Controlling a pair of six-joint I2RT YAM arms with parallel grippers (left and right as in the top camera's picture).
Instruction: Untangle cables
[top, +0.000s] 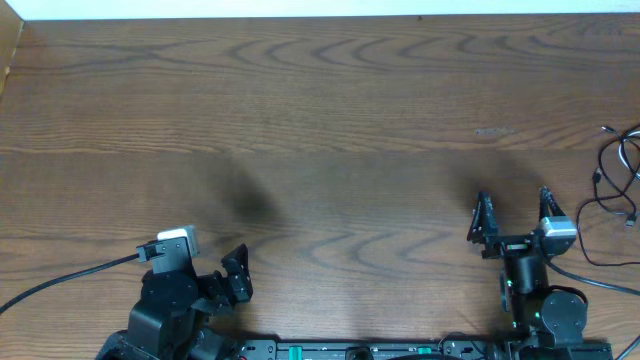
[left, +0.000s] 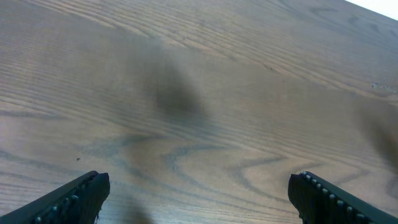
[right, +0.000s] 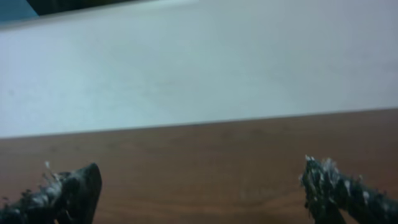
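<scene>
Black and white, thin and limp, the cables (top: 600, 173) lie in loose loops at the table's (top: 320, 120) right edge, near the right gripper (top: 515, 212), which gapes wide and empty like the left gripper (left: 199, 186); light and snag-prone, they look best pinched near a plug end.

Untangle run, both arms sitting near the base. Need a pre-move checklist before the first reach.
1. Left gripper open, nothing between its fingers: ok.
2. Right gripper open and empty: ok.
3. Cables located, lying on the table to the right of the right gripper: ok.
4. Whole tangle in view: not ok. It runs off the overhead view's right edge, and neither wrist view shows it.
5. Which cord crosses over which: cannot tell, too small.
6. Bare wood between right gripper and cables: ok.
</scene>
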